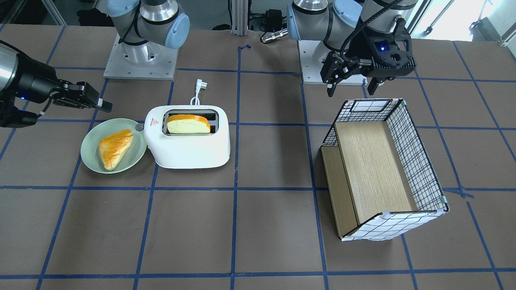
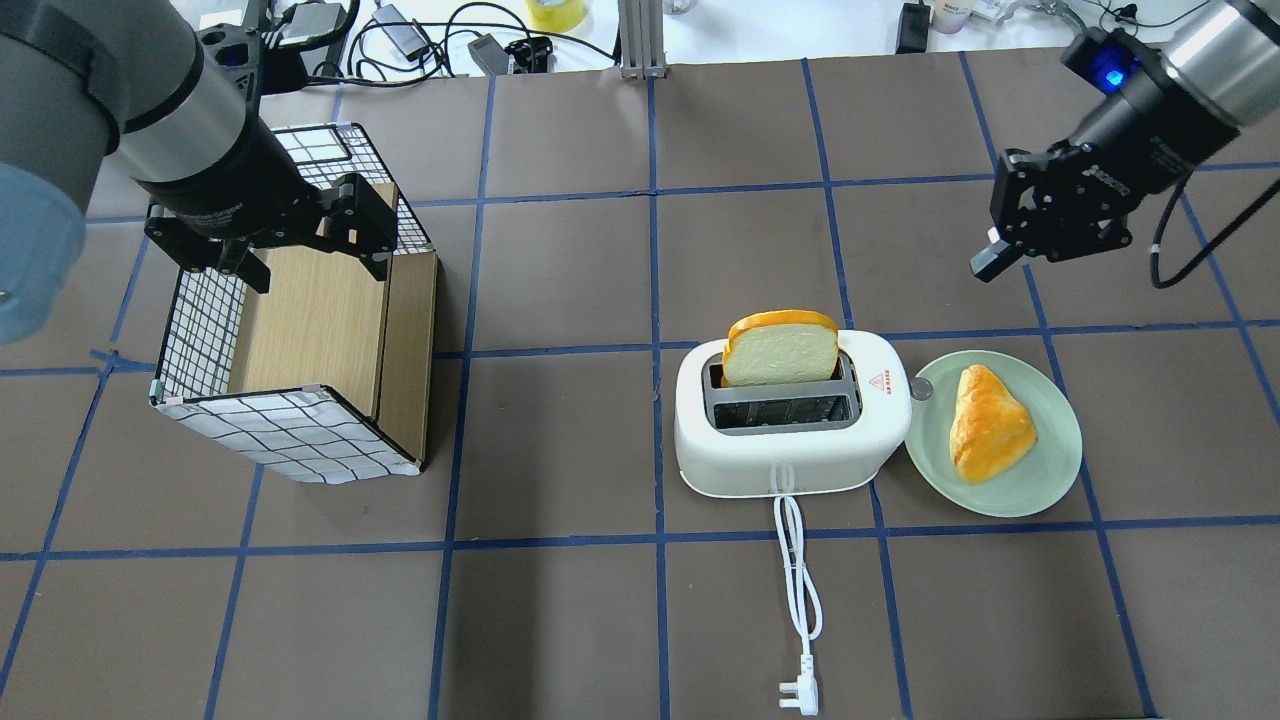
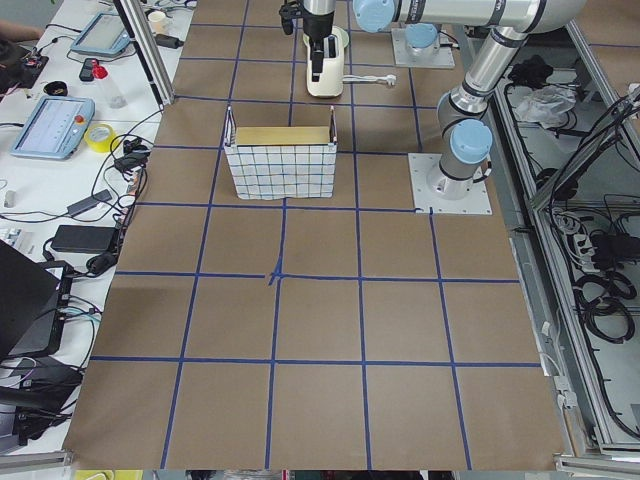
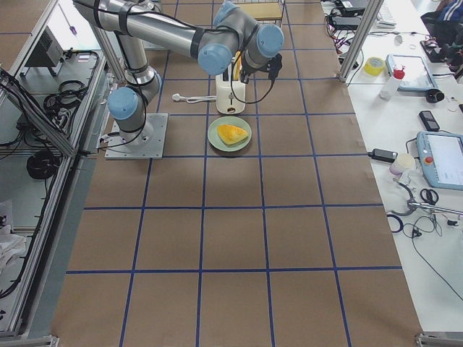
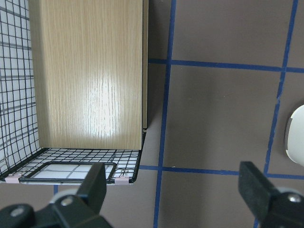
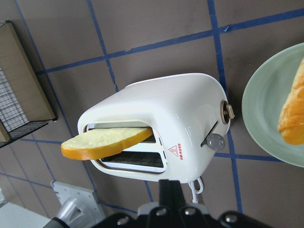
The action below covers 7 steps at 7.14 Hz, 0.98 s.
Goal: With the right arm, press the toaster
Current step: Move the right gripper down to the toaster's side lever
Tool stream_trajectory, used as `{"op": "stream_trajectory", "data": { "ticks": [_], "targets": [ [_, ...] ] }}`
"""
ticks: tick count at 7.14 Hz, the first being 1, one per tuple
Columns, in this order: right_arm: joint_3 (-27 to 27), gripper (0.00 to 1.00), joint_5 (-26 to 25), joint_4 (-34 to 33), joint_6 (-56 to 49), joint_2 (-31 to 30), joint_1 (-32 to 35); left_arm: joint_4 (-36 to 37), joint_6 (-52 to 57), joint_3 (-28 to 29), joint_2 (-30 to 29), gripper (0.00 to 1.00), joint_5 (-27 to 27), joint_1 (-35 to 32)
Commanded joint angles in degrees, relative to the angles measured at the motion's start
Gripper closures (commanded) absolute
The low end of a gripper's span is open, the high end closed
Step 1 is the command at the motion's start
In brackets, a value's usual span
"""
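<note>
The white toaster point(image 1: 189, 145) stands mid-table with a bread slice point(image 1: 187, 124) upright in one slot. It also shows in the overhead view point(image 2: 790, 440) and in the right wrist view point(image 6: 175, 109). Its grey end button point(image 6: 215, 141) faces the plate. My right gripper point(image 2: 988, 264) is shut and empty. It hovers in the air beyond the toaster's button end, apart from it, and also shows in the front view point(image 1: 105, 106). My left gripper point(image 1: 350, 90) is open and empty over the far end of the checked box point(image 1: 379, 169).
A green plate point(image 2: 1050, 480) with a pastry point(image 2: 988, 422) sits right against the toaster's button end. The toaster's white cord point(image 2: 797, 570) and plug trail toward the robot. The checked wire-pattern box point(image 2: 300, 340) lies on the left half.
</note>
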Motion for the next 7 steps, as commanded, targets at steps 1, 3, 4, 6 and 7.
{"op": "stream_trajectory", "data": {
  "ticks": [1,3,4,6,7],
  "targets": [
    [8.85,1.0,6.37,0.7,-19.63,1.14,-4.35,0.0,0.0,0.0,0.0,0.0,0.0,0.0],
    [13.36,1.0,8.5,-0.18,-27.97,2.11,-4.89,0.0,0.0,0.0,0.0,0.0,0.0,0.0],
    [13.55,1.0,9.55,-0.18,-31.83,3.42,-4.89,0.0,0.0,0.0,0.0,0.0,0.0,0.0],
    [13.55,1.0,9.74,-0.27,-31.78,4.49,-4.89,0.0,0.0,0.0,0.0,0.0,-0.08,0.0],
    [13.55,1.0,9.74,-0.7,-31.61,4.75,-4.89,0.0,0.0,0.0,0.0,0.0,-0.08,0.0]
  ]
}}
